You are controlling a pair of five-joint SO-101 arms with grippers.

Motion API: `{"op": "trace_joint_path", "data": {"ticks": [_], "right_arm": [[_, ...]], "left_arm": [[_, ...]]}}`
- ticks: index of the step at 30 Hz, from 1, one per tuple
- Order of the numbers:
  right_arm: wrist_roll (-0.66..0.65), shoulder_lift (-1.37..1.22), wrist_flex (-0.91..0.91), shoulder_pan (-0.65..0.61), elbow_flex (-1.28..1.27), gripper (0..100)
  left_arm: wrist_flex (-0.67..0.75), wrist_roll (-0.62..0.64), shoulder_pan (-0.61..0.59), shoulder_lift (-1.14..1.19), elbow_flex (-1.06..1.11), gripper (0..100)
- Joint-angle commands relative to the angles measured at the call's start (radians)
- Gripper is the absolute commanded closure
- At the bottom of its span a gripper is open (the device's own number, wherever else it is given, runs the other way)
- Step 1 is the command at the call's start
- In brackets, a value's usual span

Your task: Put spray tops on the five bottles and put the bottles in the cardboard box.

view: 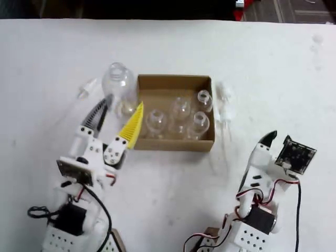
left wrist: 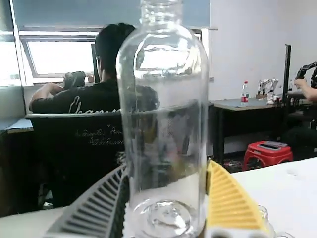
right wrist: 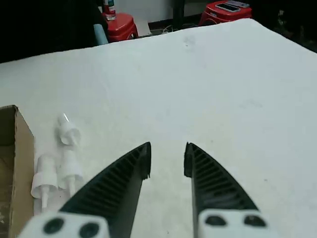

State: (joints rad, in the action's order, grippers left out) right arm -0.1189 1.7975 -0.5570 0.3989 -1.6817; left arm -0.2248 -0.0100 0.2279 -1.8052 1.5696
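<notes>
Beside the left gripper (view: 124, 103), just off its yellow finger, sits the open cardboard box (view: 174, 79) with four capless bottles (view: 178, 114) upright inside. Between that gripper's fingers stands a fifth clear bottle (left wrist: 163, 109), pinched low on its body, neck bare. It looks light, thin-walled and slick, so a gentle hold near the base seems wise, leaving the neck free. Ahead of the right gripper (right wrist: 167, 158), towards the box, lie white spray tops (right wrist: 54, 166). Left arm stretches forward, level; right arm is folded back, fingers spread, holding nothing
</notes>
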Motion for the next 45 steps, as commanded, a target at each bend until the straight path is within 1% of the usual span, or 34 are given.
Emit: {"op": "trace_joint_path", "data": {"ticks": [1,3,5,7,9,12,15,18,21,23,25,28,30,35,37,41,45], "right_arm": [[-0.235,0.005,0.035,-0.039,-0.006,90.6],[-0.267,0.005,0.021,-0.114,0.018,90.7],[-0.27,0.004,-0.047,-0.179,0.087,90.7],[-0.264,-0.002,-0.166,-0.246,0.226,90.6],[-0.262,-0.005,-0.3,-0.352,0.394,90.5],[-0.262,-0.054,-0.429,-0.526,0.634,90.4],[-0.262,-0.219,-0.51,-0.671,0.852,90.4],[-0.261,-0.461,-0.591,-0.777,1.097,90.4],[-0.25,-0.694,-0.711,-0.871,1.405,90.4],[-0.199,-0.831,-0.797,-0.928,1.629,90.4],[-0.163,-0.96,-0.874,-0.977,1.841,90.3],[-0.132,-1.159,-0.978,-1.03,2.081,90.2],[-0.121,-1.294,-1.026,-1.049,2.194,88.9],[-0.02,-1.583,-1.13,-1.055,2.461,76.3],[0.011,-1.673,-1.17,-1.055,2.55,75.2],[0.043,-1.745,-1.171,-1.049,2.545,78.5],[0.06,-1.705,-1.171,-1.049,2.47,79.2]], "left_arm": [[0.086,0.172,-0.013,-0.016,0.069,98],[0.086,0.178,-0.012,-0.016,0.092,98],[0.084,0.178,-0.008,-0.016,0.123,98],[0.044,0.178,-0.004,-0.018,0.123,98],[0.018,0.178,-0.002,-0.018,0.123,98],[0.014,0.178,0.015,-0.018,0.123,98],[0.012,0.178,0.048,-0.018,0.123,98],[-0.038,0.175,0.096,-0.018,0.123,98],[-0.091,0.084,0.137,-0.018,0.123,98],[-0.114,0.031,0.154,-0.018,0.123,98],[-0.13,0.009,0.159,-0.018,0.123,98],[-0.147,0.002,0.159,-0.018,0.123,98],[-0.163,0.0,0.159,-0.018,0.123,98],[-0.164,0.0,0.151,-0.018,0.123,98],[-0.164,-0.002,0.151,-0.018,0.123,98],[-0.164,-0.002,0.151,-0.018,0.123,98],[-0.164,-0.002,0.15,-0.018,0.123,98]]}}
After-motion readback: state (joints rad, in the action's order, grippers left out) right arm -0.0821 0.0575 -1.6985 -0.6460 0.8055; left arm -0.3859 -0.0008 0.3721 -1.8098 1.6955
